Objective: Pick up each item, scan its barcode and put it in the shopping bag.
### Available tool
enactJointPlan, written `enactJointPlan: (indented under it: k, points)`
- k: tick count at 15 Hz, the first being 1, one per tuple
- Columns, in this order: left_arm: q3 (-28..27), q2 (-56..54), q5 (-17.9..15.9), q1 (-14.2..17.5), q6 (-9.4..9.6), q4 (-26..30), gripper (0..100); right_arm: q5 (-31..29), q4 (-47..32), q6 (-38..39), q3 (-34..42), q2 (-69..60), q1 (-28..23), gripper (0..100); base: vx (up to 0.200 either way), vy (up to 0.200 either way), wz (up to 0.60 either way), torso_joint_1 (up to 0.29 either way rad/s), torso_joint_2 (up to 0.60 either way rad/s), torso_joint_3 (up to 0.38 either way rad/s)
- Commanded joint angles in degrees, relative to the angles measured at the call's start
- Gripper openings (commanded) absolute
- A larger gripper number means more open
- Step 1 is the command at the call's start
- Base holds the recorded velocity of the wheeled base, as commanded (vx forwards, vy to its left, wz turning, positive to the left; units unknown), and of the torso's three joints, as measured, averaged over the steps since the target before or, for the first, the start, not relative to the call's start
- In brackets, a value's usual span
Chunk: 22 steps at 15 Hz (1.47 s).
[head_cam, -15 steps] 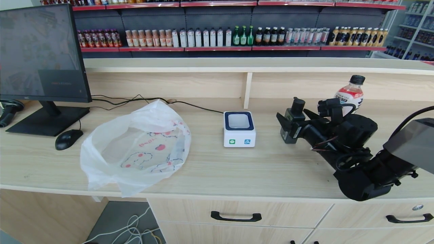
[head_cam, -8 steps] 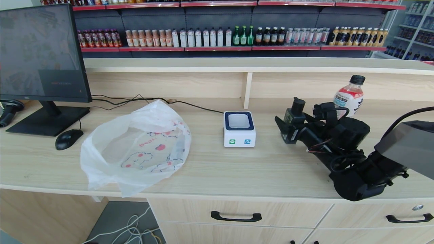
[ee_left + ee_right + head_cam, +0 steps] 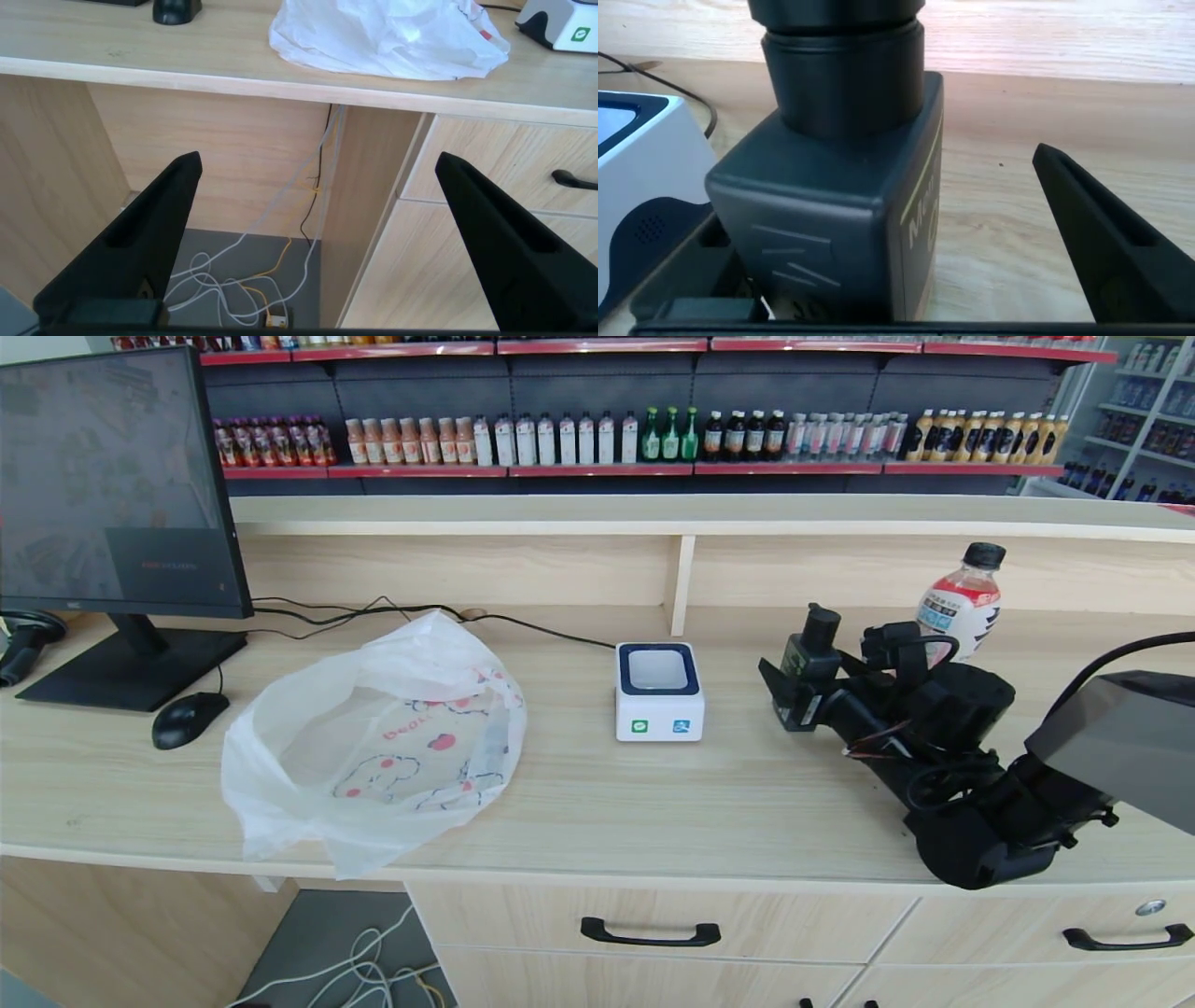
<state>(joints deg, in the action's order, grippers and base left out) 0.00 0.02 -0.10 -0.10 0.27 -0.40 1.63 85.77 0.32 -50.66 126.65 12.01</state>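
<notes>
While the dark square bottle keeps its spot just right of the scanner, the right arm has shifted a little left since a second ago, uncovering more of the red-labelled bottle far behind. The right gripper is spread wide around the dark bottle, one finger clearly apart from it. The bottle has flat sides and a round black cap. The left gripper, also wide, hangs in front of the counter.
</notes>
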Motion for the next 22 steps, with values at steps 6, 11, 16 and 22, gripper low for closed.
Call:
enactJointPlan:
  k: [6,11,16,22]
  points:
    - [0.0,-0.02,0.01,0.01,0.0,-0.04,100,0.04,0.62,0.12,-0.4,0.18,0.03,0,0.0,0.0,0.0,0.0,0.0,0.0]
    - [0.0,-0.02,0.01,0.01,-0.09,0.05,100,0.04,4.23,0.03,-0.31,1.14,0.03,0,0.0,0.0,0.0,0.0,0.0,0.0]
    - [0.0,-0.02,0.01,0.01,-0.09,0.31,100,-0.05,4.23,-0.05,-0.49,-2.19,0.12,0,0.0,0.0,0.0,0.0,0.0,0.0]
    - [0.0,-0.02,0.01,0.01,-0.09,0.31,100,-0.05,4.23,-2.07,1.53,-10.81,0.65,0,0.0,0.0,0.0,0.0,0.0,0.0]
